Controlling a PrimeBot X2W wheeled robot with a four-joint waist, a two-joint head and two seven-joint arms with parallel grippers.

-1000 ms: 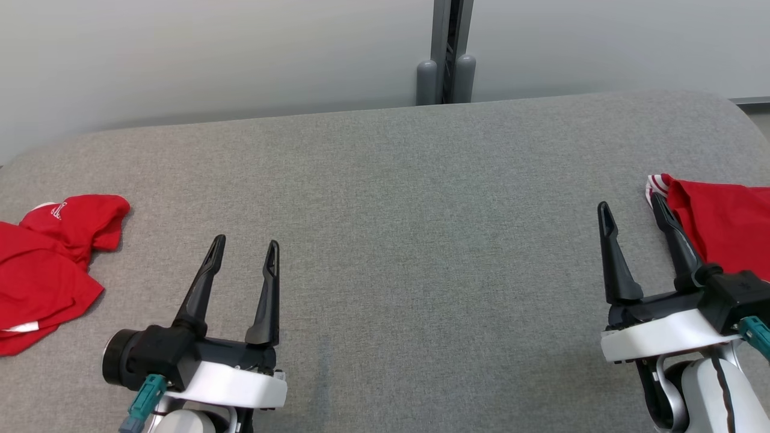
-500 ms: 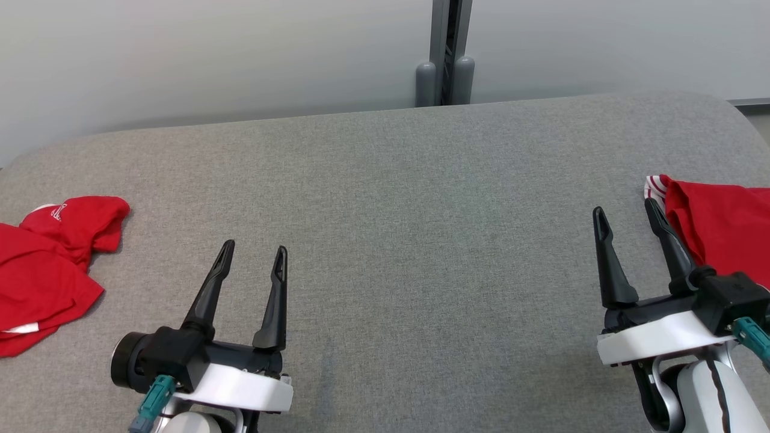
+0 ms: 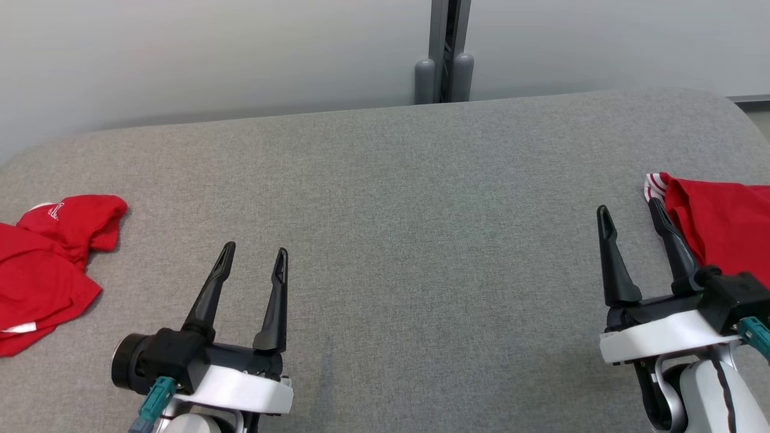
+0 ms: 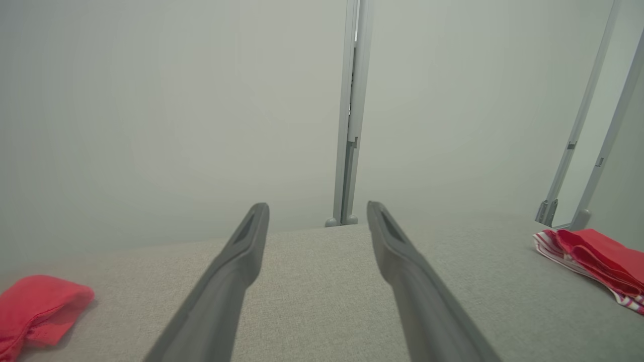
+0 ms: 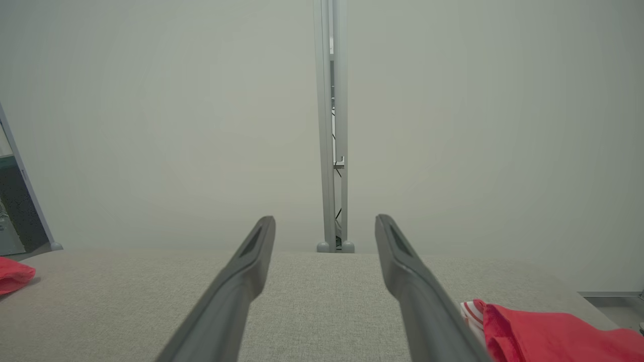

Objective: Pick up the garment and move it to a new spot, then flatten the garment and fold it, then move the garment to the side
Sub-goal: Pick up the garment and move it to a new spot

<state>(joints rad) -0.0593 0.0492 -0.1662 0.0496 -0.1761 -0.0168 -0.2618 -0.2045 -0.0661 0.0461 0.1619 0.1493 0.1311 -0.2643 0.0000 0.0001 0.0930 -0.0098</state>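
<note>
The left hand (image 3: 255,248) has edged toward the middle of the grey fabric-covered table (image 3: 391,210) since a second ago; the right hand (image 3: 627,206) has barely moved. Both stand spread wide, gripping nothing. A crumpled red garment (image 3: 42,270) lies at nine o'clock, its white lettering unreadable; a folded red, stripe-trimmed garment (image 3: 722,222) lies at three o'clock.

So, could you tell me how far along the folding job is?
Seemingly done: a folded red cloth garment lies far right on the grey fabric table. In hand: nothing; left gripper and right gripper open, empty. Left: the crumpled red garment at the left edge.
</note>
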